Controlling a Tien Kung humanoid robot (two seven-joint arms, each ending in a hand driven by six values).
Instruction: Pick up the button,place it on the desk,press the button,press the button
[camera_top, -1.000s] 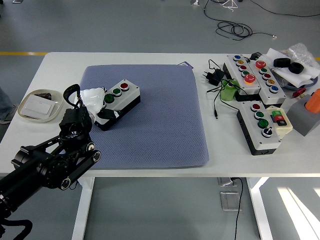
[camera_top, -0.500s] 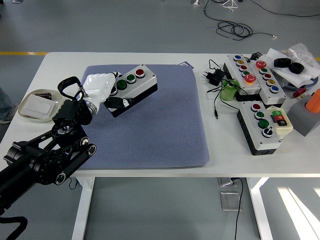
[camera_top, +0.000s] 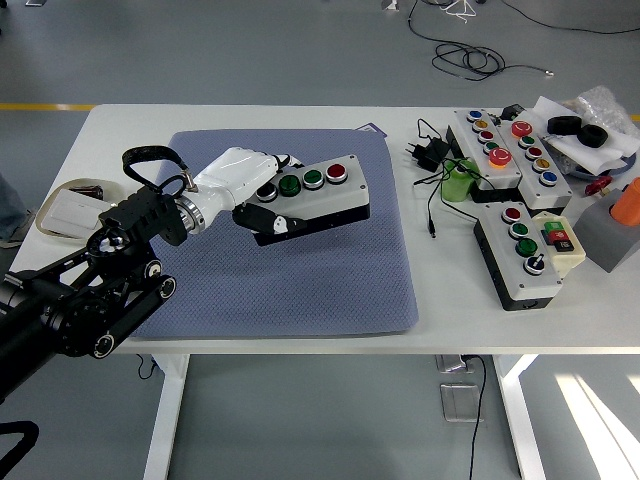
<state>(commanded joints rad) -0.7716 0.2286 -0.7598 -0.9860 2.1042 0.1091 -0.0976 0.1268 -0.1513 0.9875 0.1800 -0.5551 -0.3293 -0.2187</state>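
Over the blue mat (camera_top: 330, 270), the left hand (camera_top: 240, 180) gripped the button box (camera_top: 315, 195), now carried rightward off its earlier spot. Placement looked next; pressing not yet begun.

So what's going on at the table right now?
The left hand is gripping one end of a grey button box with two green buttons and a red one showing on top, holding it over the blue mat; it looks lifted rather than set down. The right arm is out of view. Several other button boxes lie untouched at the right side of the white table, and a small tray sits at the left. No button has been pressed yet.
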